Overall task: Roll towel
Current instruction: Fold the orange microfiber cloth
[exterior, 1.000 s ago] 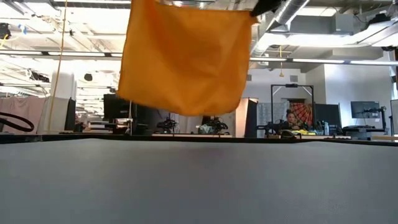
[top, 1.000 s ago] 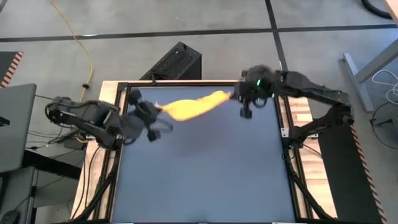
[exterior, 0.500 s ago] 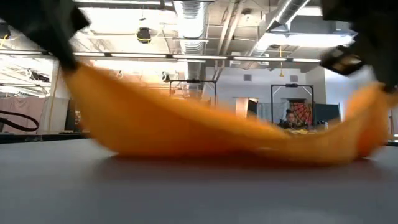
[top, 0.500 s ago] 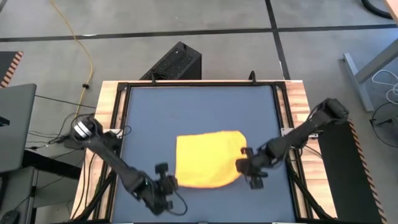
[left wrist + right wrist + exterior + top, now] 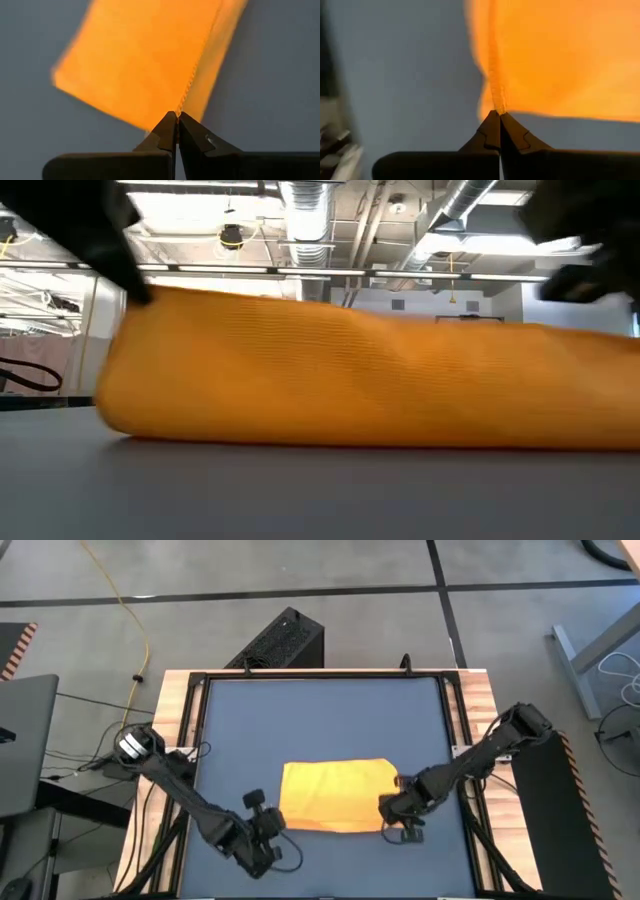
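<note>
Towel [image 5: 336, 796] lies at 6 o'clock on the tabletop [image 5: 320, 720]. Left pincer [image 5: 268, 823] and right pincer [image 5: 390, 806] each pinch a corner tight. Uneven pulling could wrinkle it.

Even, bright overhead light fell on the table [image 5: 320, 720], while the towel [image 5: 145, 60] blurred in both wrist views.

Towel [image 5: 336, 796]: small yellow-orange soft cloth, lying spread in a rough rectangle on the near half of the dark blue tabletop, about midway between left and right. Long sides are running left to right. Far edge is lying flat; near edge is standing raised off the surface, its two near corners lifted.
</note>
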You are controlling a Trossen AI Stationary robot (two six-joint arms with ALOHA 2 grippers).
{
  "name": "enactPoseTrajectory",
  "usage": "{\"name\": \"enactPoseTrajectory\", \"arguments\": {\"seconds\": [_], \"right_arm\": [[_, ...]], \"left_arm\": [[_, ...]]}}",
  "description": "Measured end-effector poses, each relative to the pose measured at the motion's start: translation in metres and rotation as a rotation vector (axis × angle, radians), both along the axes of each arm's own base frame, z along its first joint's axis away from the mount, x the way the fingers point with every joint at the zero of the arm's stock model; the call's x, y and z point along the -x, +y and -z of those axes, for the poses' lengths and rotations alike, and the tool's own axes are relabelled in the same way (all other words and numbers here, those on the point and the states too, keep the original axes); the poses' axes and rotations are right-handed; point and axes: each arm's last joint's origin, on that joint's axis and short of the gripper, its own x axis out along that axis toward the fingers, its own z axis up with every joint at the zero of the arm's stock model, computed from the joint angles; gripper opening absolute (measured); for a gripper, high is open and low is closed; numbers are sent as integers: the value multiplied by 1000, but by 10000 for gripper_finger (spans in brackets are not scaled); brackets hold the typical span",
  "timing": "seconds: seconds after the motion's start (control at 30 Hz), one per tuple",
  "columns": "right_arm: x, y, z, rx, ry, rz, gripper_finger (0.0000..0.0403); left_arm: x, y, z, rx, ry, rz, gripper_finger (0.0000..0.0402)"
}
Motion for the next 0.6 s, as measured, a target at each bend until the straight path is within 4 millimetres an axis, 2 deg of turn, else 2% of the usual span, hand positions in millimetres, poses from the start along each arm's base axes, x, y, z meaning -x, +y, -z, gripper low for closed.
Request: {"name": "enactPoseTrajectory", "arguments": {"seconds": [0.13,0.33,0.6], "right_arm": [[-6,-28,0,131,13,98,14],[-14,-66,7,268,43,169,15],[-22,-103,8,298,35,208,15]], "left_arm": [[-18,32,-2,-99,42,-23,0],[-29,82,17,-163,162,-98,0],[-33,112,36,-130,226,-111,0]]}}
